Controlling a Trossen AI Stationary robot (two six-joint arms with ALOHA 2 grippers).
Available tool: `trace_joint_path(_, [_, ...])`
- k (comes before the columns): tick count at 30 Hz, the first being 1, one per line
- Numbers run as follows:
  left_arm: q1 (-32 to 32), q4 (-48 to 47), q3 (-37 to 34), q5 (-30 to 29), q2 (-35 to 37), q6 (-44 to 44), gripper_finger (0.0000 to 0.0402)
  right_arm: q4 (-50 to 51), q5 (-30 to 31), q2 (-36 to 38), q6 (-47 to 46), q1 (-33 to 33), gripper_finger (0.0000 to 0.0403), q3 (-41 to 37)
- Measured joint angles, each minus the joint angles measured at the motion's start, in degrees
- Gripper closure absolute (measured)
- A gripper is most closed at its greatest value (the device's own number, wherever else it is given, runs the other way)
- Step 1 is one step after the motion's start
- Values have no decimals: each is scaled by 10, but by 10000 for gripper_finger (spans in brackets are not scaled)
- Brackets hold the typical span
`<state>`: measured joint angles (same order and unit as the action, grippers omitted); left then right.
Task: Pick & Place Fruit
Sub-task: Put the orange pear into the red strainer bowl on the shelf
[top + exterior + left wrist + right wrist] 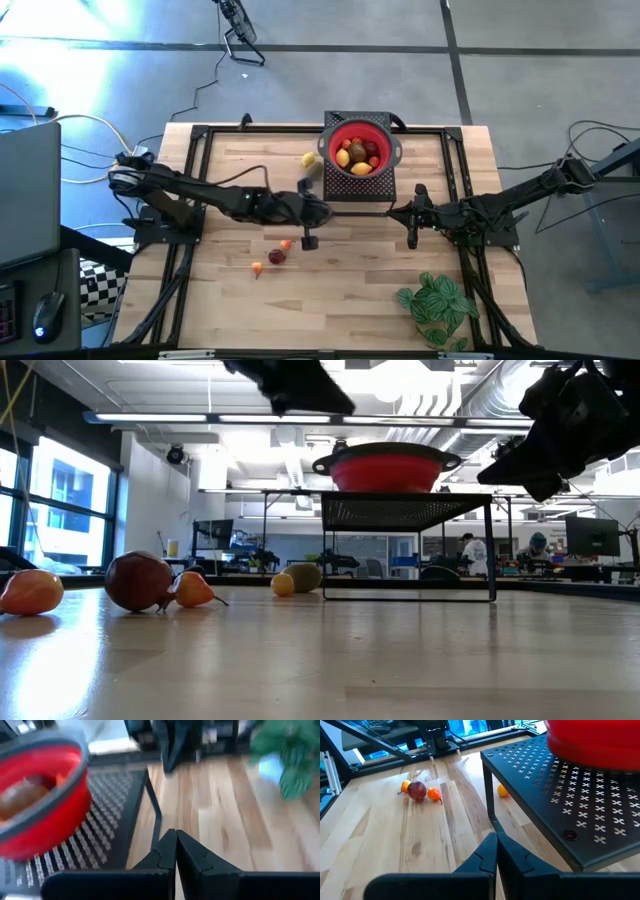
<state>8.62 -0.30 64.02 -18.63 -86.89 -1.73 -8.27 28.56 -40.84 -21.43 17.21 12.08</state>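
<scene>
A red bowl (358, 124) stands on a black perforated stand (370, 188) and holds several yellow, red and brownish fruits (357, 152). Beside the stand's left side lie a yellow fruit (309, 159) and a brownish-green one (319, 166). Near the table's middle lie a dark red fruit (276, 257) and two orange ones (286, 245) (257, 268). My left gripper (328, 212) is shut and empty, raised just in front of the stand, pointing right. My right gripper (392, 212) is shut and empty too, pointing left toward it.
A green leafy plant (437, 305) sits near the table's near right corner. The stand's legs (489, 805) reach down to the wood between the two grippers. Black rails (190, 190) run along the table's left and right sides. Bare wood lies along the near edge.
</scene>
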Motion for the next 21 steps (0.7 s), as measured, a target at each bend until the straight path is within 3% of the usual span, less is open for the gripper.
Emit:
trace_joint_path(12, [0, 127, -175, -2, 163, -9, 396, 1, 0, 0, -2, 0, 401, 0])
trace_joint_path(21, [0, 160, -272, -6, 283, 7, 396, 2, 0, 0, -4, 0, 401, 0])
